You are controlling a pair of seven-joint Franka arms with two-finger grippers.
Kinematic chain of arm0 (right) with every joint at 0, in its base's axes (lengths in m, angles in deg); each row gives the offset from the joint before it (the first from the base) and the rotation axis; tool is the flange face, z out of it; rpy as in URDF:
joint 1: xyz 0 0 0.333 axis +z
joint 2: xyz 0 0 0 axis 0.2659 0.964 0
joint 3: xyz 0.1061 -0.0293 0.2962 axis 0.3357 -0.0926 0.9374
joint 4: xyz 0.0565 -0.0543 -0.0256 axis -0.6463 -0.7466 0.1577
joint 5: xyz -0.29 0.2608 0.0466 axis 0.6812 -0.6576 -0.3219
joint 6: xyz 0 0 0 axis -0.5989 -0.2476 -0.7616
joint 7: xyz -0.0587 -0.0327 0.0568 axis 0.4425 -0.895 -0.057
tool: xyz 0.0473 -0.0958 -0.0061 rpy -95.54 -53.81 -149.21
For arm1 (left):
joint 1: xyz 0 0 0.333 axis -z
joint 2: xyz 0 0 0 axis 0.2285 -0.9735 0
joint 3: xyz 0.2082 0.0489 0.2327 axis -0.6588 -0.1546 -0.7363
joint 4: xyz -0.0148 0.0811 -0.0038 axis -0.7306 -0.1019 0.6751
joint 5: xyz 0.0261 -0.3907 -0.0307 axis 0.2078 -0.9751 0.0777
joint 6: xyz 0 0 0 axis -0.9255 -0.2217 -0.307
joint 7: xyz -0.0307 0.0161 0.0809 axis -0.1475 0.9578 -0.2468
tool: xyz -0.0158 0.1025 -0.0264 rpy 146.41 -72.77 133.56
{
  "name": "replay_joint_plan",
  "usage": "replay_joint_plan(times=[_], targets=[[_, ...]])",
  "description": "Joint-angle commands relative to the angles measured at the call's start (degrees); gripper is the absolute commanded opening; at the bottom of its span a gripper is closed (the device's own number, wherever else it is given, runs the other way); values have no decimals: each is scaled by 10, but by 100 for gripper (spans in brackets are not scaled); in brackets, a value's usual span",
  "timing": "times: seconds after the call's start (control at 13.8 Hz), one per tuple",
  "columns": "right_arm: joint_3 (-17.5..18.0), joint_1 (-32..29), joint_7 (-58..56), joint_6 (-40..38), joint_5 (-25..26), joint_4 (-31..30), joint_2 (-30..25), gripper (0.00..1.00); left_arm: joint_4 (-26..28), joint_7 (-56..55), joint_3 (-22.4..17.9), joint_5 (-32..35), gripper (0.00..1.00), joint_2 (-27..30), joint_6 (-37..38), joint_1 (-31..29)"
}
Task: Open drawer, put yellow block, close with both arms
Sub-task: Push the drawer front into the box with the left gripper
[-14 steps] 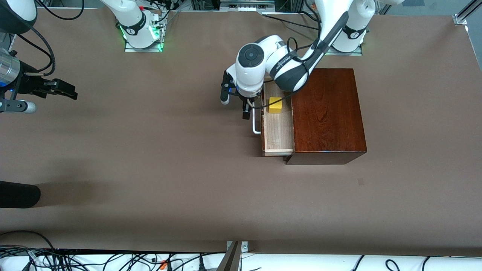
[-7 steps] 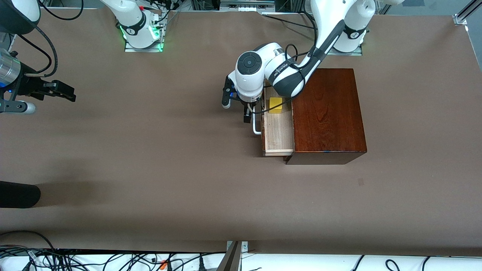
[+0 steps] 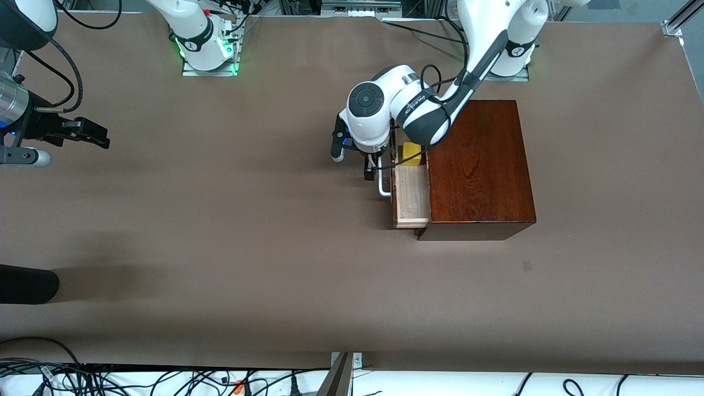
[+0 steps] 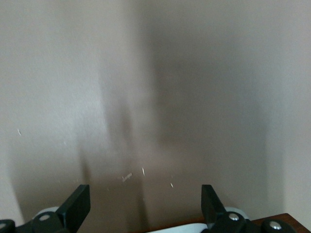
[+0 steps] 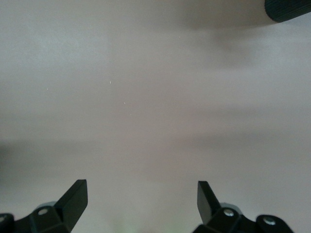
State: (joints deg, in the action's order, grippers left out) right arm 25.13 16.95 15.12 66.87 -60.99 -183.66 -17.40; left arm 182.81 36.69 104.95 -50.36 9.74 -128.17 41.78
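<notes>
Since the earlier frame the drawer [image 3: 411, 193], a pale light-wood tray with a dark reddish-brown front, had slid partway back into the glossy mahogany-coloured wooden box [image 3: 477, 165]; less of the tray floor showed, and the left gripper [image 3: 367, 165] had travelled with it toward the box. The right gripper [image 3: 88, 133] had hardly shifted.

The drawer was still partly open, its front facing the right arm's end of the table. The white U-shaped bar handle [image 3: 383, 184] stood out from that front. The left gripper hung at the handle's end nearest the robots' bases, its black fingers [image 4: 76, 206] spread wide in the left wrist view, with a strip of white handle visible between them and nothing clamped. Whether a finger pressed on the handle or the drawer front could not be told.

The small bright yellow cube block [image 3: 413, 153] sat inside the drawer, in the corner nearest the bases, partly masked by the left arm's wrist and a black cable.

The box stood on the brown table [image 3: 220, 247] toward the edge with the bases, close to the left arm's base.

The right arm waited at the table edge on its own end, its gripper over bare table, fingers [image 5: 74, 196] wide apart and holding nothing.
</notes>
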Motion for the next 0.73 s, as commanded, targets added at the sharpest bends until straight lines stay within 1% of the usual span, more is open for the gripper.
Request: replay_joint_plan(times=[0.0,0.44,0.65], targets=[[7,-8,-5,2,6,-9,-11,100,-4,27,-8,27,100,12,32,-22],[7,-8,-5,2,7,-8,-11,100,-5,23,-8,26,100,30,78,-47],[7,-8,-4,1,7,-8,-11,100,-4,22,-8,26,100,33,80,-55]])
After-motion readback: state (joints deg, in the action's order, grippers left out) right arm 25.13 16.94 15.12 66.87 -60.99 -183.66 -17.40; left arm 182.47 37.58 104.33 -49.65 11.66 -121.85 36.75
